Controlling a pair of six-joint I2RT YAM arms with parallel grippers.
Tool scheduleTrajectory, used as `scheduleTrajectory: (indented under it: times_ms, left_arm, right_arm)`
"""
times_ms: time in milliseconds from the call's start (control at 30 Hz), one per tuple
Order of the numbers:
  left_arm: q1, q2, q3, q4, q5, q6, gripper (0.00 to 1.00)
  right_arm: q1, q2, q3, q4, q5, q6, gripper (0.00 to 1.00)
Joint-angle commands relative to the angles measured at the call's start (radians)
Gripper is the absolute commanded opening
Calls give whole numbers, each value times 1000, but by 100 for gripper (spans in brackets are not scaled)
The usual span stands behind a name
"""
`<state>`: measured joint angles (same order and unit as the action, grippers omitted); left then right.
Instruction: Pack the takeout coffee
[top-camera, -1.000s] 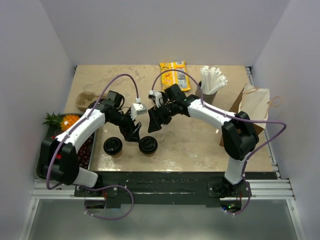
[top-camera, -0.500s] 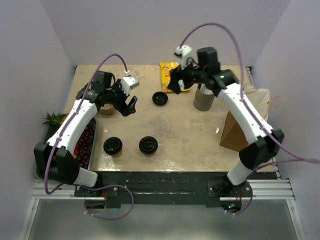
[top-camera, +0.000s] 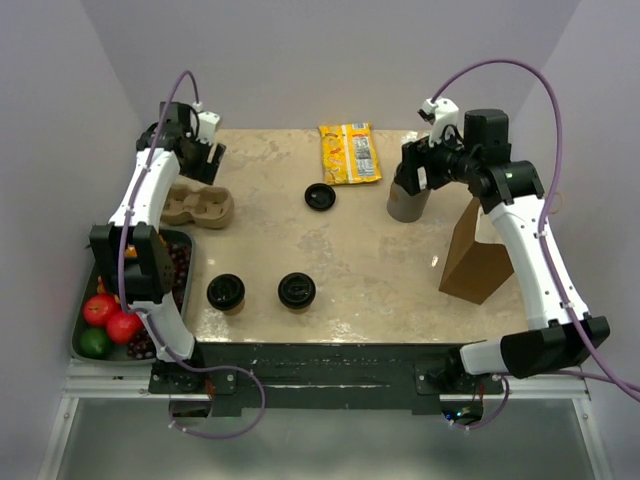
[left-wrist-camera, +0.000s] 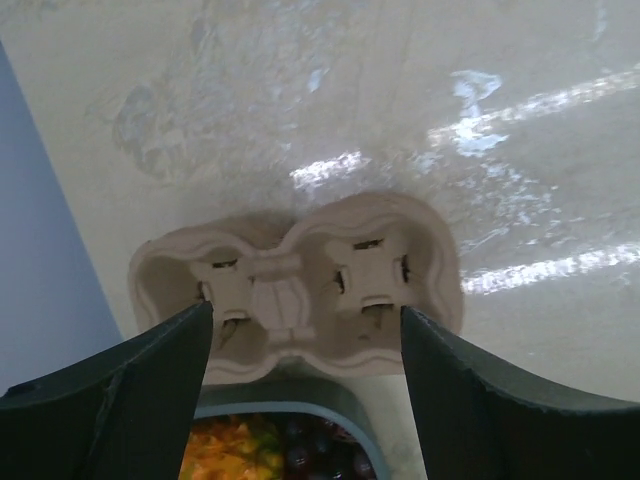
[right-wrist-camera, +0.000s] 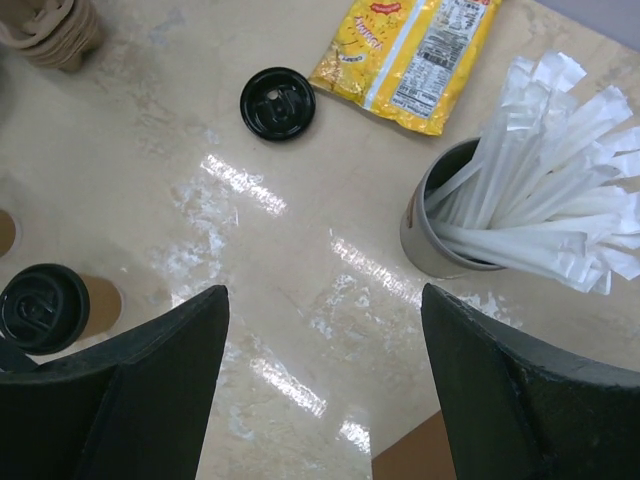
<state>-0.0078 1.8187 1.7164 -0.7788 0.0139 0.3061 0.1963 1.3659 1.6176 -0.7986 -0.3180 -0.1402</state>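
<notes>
The takeout coffee is two small kraft-brown paper cups near the front edge of the beige stone-look table (top-camera: 380, 290), between the arm bases. The left capped cup (top-camera: 226, 292) and the right capped cup (top-camera: 297, 290) stand side by side but apart, each under a round black plastic lid. From above you see little beyond the lids, so their contents are hidden. In the right wrist view one capped cup sits at the left edge. A brown sliver above it is cut off by the frame, and you cannot tell what it is.

Your left gripper (left-wrist-camera: 305, 318) hangs over the moulded cardboard two-cup carrier (left-wrist-camera: 300, 280) at the table's left side. Its fingers are spread wide with nothing between them, and it is well above the carrier. Below the carrier, the grey-blue fruit tray (left-wrist-camera: 290, 408) shows only its rim and some blurred orange and dark fruit.

Your right gripper (right-wrist-camera: 325, 295) is also released, its dark fingers apart and grasping nothing. It is over bare table beside the tall grey cup (right-wrist-camera: 425, 245) of white wrapped straws (right-wrist-camera: 540, 180). From the top camera that gripper covers the straws, leaving only the cup's wall.

A loose black plastic lid (top-camera: 320, 196) lies flat mid-table, near the yellow snack packet (top-camera: 349, 152), whose print is too small to read. The brown paper bag (top-camera: 478, 255) stands at the right, its top crossed by the right arm.
</notes>
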Motion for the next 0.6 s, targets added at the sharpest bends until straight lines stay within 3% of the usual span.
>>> scheduleTrajectory:
  times_ms: [0,200,333,467,567]
  left_arm:
    - [75,42,107,-94,-48,-24,77]
    - [120,125,158,-163,-19,34,70]
    - [134,157,175,-212,84,50,67]
    - [140,139,169,-209,176,364,66]
    - [169,159,231,-307,300,655,65]
  right_arm:
    - [0,4,31,16,-38,11,80]
    - [-1,6,8,32,-58,24,80]
    - [-4,-11,-39,52,-67,30,80]
    - [-5,-11,-47,50,-93,24,81]
    - [-5,-5,-53,47,-116,24,81]
